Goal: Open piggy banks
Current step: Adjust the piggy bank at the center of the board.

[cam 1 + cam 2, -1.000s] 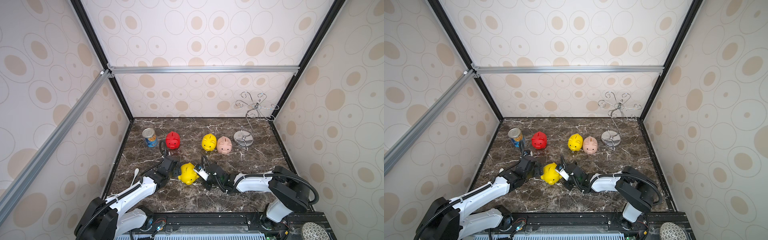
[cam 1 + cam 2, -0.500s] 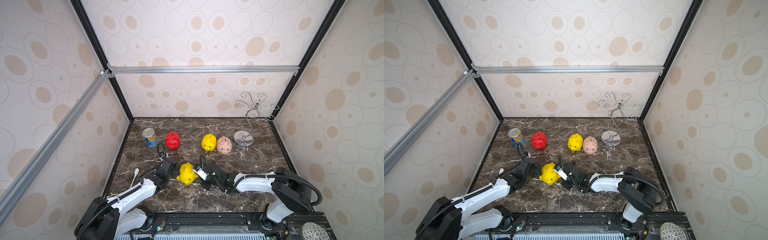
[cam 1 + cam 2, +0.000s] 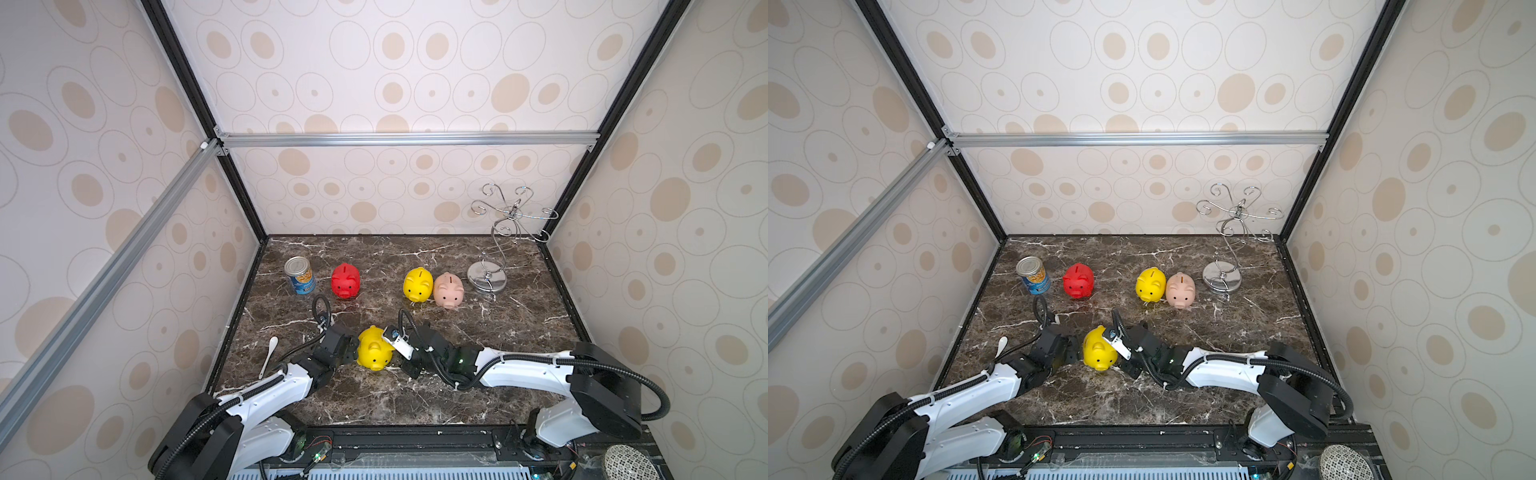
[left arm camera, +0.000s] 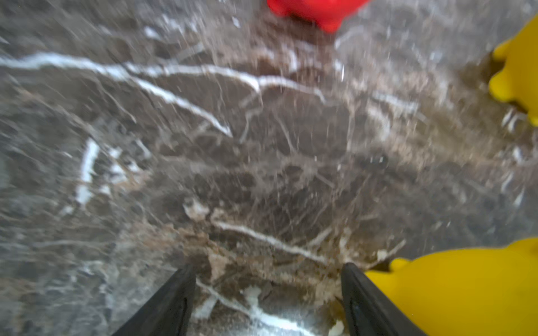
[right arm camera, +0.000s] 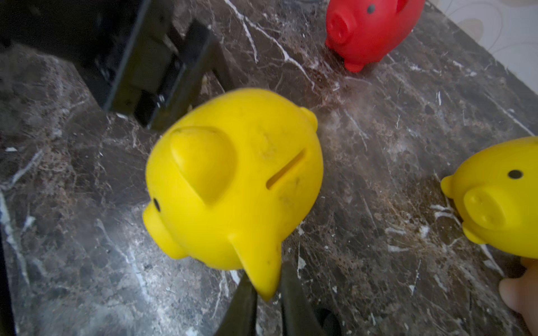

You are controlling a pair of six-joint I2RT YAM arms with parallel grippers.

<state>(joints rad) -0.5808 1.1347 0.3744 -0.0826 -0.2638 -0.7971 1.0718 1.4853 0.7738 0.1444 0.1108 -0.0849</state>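
Note:
Near the table's front a yellow piggy bank [image 3: 374, 353] [image 3: 1098, 352] [image 5: 233, 180] sits between both grippers. My right gripper [image 5: 266, 279] [image 3: 390, 337] is shut on one of its ears. My left gripper [image 4: 266, 269] [image 3: 354, 351] stands open on the pig's other side, with only marble between its fingers; one finger [image 4: 366, 302] lies against the yellow body [image 4: 465, 291]. Further back stand the red piggy bank [image 3: 345, 280] [image 5: 369, 29], a second yellow one [image 3: 417, 284] [image 5: 500, 197] and a pale pink one [image 3: 448, 289] beside it.
A blue-labelled tin can [image 3: 299, 275] stands left of the red pig. A chrome wire stand [image 3: 487, 278] is at the back right. A white spoon [image 3: 270, 349] lies near the left wall. Patterned walls close in the dark marble table [image 3: 519, 332] on three sides.
The near yellow piggy bank has turned slightly in the right gripper's hold. The left gripper has stayed beside it, with its jaws a little narrower.

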